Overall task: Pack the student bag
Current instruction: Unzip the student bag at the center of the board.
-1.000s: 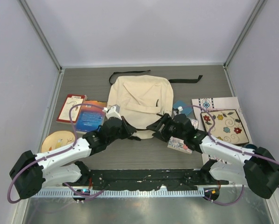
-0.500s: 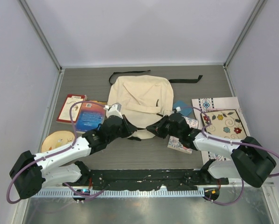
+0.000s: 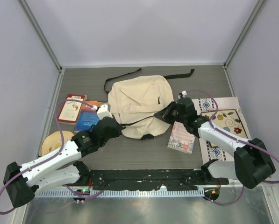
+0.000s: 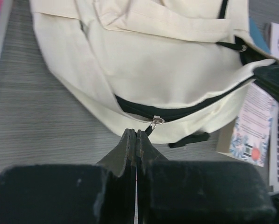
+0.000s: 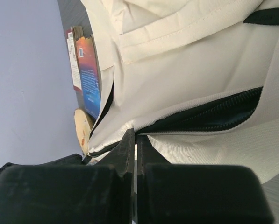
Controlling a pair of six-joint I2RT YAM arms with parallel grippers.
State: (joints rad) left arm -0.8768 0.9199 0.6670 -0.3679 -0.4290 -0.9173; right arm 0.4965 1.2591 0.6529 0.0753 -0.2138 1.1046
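- One student bag (image 3: 139,100) is lying flat in the middle of the table (image 3: 144,156), between the two grippers, with its two black straps (image 3: 122,77) trailing out at the far end.
- One black zipper (image 4: 186,109) is running along the bag's near edge and is gaping partly open, showing a dark interior.
- The left gripper (image 4: 136,135) is reaching in at the bag's near-left edge. Its two fingers are pressing tight together and pinching the dark tab of the one zipper pull (image 4: 156,121).
- The right gripper (image 5: 135,136) is working at the bag's right edge. Its two fingers are clenching the cream fabric beside the zipper opening, and the cloth is drawing up to a point there.
- Two books are lying left of the bag, overlapping: one red-and-white book (image 3: 70,108) and one blue book (image 3: 85,120). An orange edge is showing between them.
- One round wooden disc (image 3: 53,140) is sitting nearer the arms, just below the books.
- One floral booklet (image 3: 182,139) is lying right of the bag, under the right arm.
- One patterned cloth (image 3: 216,151) is spreading at the right edge and carrying one flowered pad (image 3: 230,122).
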